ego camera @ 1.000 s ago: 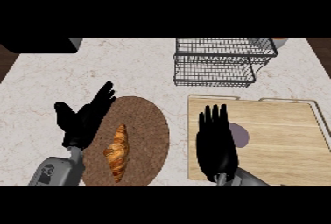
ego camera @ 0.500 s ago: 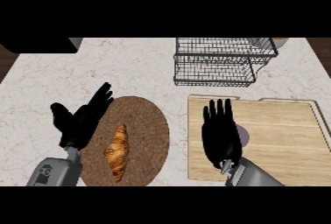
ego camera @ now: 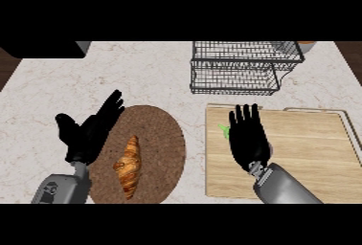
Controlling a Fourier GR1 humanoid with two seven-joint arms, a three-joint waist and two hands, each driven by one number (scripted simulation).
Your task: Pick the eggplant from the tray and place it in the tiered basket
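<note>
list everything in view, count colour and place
counter: one, white marbled, under everything
basket: one, dark wire, tiered, back right
tray: one, light wood, front right
eggplant: one, green stem showing, on the tray, mostly covered
plate: one, brown, left of the tray
croissant: one, golden brown, on the plate
left hand: one, black, open, at the plate's left edge
right hand: one, black, fingers straight, over the eggplant

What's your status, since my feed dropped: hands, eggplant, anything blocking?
Left hand open at brown plate's left edge. Right hand open over tray, hiding eggplant; only its green stem and a sliver of purple body show. Nothing seen between tray and tiered basket.
</note>
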